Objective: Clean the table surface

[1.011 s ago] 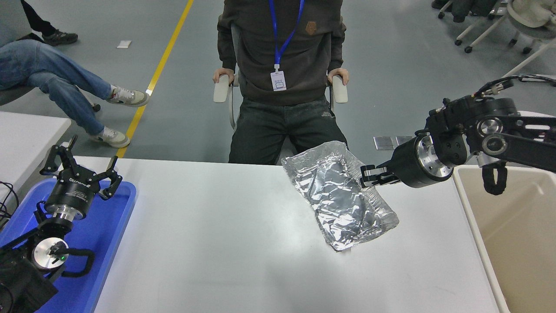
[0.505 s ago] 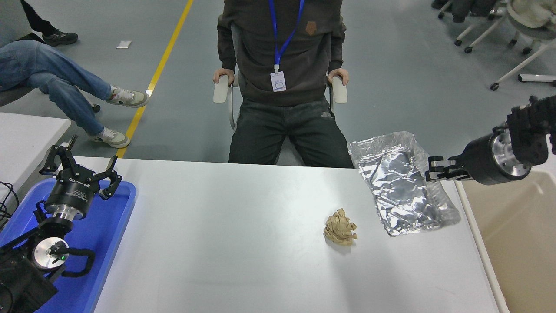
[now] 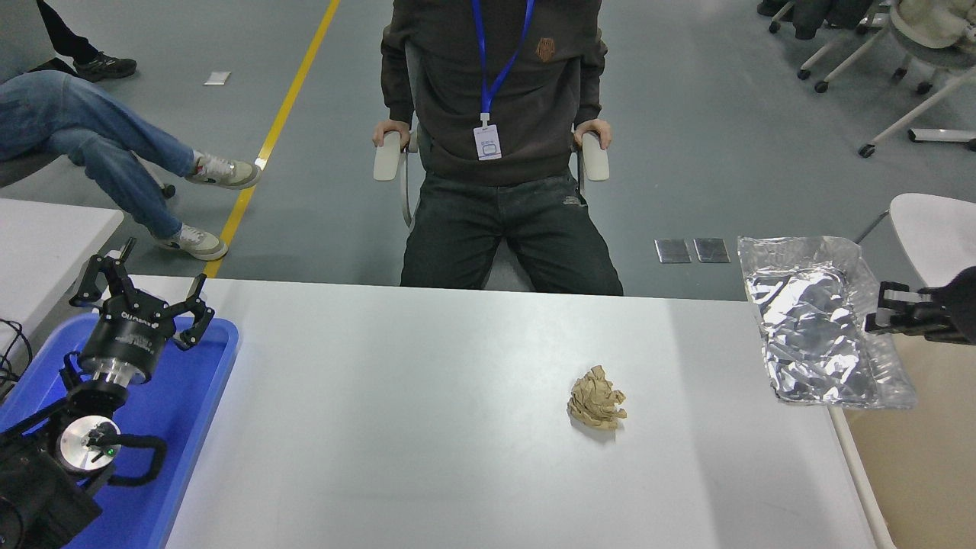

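Table surface: the wide grey-white top fills the lower middle of the view, between the blue tray on the left and the beige bin on the right.
Right gripper: it comes in from the right edge and is clenched on the right edge of the plastic wrapper.
Plastic wrapper: crumpled, clear and silver, held in the air and tilted, hanging over the right end of the table and partly over the beige bin.
Step in hand: I judge it is carrying the plastic wrapper to the bin.
How to do it well: bring the whole wrapper above the bin opening before letting go, because its left part is over the table edge and could fall back on it; keep the grip firm, since thin plastic bends easily.
Paper ball: one crumpled brown ball, on the table right of centre, well apart from the plastic wrapper; probably next to remove.
Left gripper: parked over the blue tray, fingers spread, holding nothing.
Count: one plastic wrapper, one paper ball, one bin, one blue tray, two grippers.
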`<state>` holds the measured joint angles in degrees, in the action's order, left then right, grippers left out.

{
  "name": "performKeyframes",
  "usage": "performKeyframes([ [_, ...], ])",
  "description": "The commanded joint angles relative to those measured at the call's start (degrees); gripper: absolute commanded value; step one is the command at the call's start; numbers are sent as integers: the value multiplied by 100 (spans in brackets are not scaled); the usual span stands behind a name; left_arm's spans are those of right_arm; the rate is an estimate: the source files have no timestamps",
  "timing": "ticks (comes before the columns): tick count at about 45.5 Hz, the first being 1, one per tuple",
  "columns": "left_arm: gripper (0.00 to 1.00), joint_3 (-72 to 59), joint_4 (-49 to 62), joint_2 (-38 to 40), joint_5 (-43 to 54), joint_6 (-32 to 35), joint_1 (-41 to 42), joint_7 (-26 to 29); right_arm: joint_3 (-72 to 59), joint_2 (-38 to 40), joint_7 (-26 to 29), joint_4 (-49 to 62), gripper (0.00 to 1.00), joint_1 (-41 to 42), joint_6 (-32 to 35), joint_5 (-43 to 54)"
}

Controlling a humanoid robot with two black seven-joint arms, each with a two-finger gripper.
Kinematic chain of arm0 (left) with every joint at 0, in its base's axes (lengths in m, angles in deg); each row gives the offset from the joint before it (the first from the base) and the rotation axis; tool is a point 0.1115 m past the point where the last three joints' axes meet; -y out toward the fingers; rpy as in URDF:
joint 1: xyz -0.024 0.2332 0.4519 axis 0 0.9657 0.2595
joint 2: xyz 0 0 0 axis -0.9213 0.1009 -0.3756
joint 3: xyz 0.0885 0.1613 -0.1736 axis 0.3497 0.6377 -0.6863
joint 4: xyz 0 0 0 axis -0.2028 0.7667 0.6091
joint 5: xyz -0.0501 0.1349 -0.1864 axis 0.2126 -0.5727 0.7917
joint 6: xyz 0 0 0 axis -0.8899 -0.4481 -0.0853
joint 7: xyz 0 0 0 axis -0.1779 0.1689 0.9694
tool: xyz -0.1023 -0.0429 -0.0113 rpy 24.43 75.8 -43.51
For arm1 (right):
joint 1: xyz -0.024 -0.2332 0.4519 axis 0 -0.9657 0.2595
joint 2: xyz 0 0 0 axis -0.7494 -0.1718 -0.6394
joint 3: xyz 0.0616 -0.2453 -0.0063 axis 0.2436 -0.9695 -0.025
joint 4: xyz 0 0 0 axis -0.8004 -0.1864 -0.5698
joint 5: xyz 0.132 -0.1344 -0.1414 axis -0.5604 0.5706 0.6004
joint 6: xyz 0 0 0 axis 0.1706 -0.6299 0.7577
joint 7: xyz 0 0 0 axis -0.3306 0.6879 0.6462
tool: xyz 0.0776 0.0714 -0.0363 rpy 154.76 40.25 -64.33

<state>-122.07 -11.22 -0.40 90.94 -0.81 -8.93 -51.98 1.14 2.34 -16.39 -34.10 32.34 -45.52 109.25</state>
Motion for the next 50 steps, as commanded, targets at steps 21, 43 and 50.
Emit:
performKeyframes([
  [21, 100, 0, 0, 0, 0, 0, 0, 0, -61, -535, -1463, 3086, 0, -1149, -33, 88],
  [43, 100, 0, 0, 0, 0, 0, 0, 0, -61, -1669, -2254, 5573, 0, -2230, -42, 0],
  [50, 100, 0, 0, 0, 0, 0, 0, 0, -61, -2258, -2535, 6496, 0, -2590, -42, -17],
])
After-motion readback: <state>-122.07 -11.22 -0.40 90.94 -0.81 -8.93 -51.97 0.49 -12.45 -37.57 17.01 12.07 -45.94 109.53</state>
